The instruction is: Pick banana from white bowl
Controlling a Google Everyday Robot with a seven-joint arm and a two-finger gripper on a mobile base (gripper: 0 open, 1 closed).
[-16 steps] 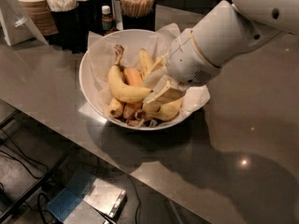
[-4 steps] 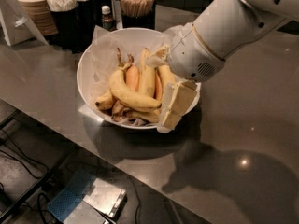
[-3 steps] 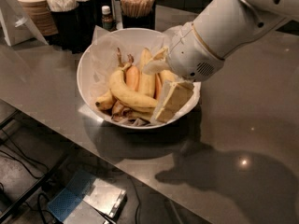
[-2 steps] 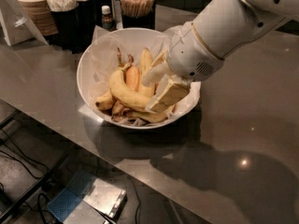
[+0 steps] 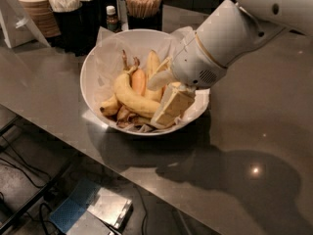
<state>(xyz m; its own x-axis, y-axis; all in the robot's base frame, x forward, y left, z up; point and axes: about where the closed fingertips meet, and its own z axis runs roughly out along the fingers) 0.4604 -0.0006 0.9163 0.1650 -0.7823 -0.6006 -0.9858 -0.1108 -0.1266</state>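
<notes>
The gripper [image 5: 157, 102] is reaching into the right side of the white bowl [image 5: 93, 67], jaws spread, gripping nothing. The banana [image 5: 129, 96] is lying mid-bowl, just left of it. Advisable: straddle the mid-section, close squarely, avoid the paper liner [image 5: 105, 38].

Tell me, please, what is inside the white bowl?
The white bowl holds crinkled paper and several bananas; the gripper reaches in among them. Whatever lies beneath them is covered.
</notes>
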